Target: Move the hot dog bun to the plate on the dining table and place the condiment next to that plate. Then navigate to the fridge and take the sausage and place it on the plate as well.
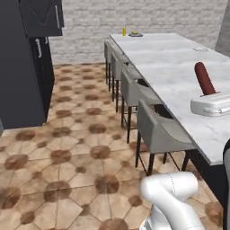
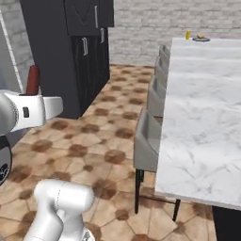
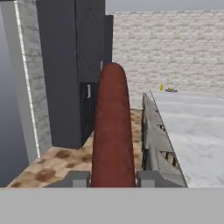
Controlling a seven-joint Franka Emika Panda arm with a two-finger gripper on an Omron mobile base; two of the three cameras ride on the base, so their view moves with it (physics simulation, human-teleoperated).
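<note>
The dining table (image 1: pixel 170 63) ran long and white from the near foreground toward the brick back wall (image 2: pixel 188 19), its right side cut off at the frame edge in both base views. A row of grey stools (image 1: pixel 157 130) stood tucked along its side, the far ones overlapping so that they were hard to count. Black cabinets (image 2: pixel 80 52) rose across the tiled floor (image 1: pixel 67 134) from the table, their tops cut off in each view.

The gripper (image 3: pixel 113 178) was clamped on the sausage (image 3: pixel 113 127), one dark finger tip pressed against each side of its lower end. In the hand view the sausage stood upright between the fingers and hid part of the cabinets behind it. In the left base view its dark red-brown upper part stuck up above the white hand, over the table's near stretch; in the right base view a reddish tip showed above the hand at the left edge, and the fingers themselves were hidden there.

At the table's far end the plate (image 1: pixel 135 34) lay flat with the hot dog bun (image 1: pixel 134 33) on it, too small to make out in detail. The condiment (image 1: pixel 124 31) stood upright just beside the plate.
</note>
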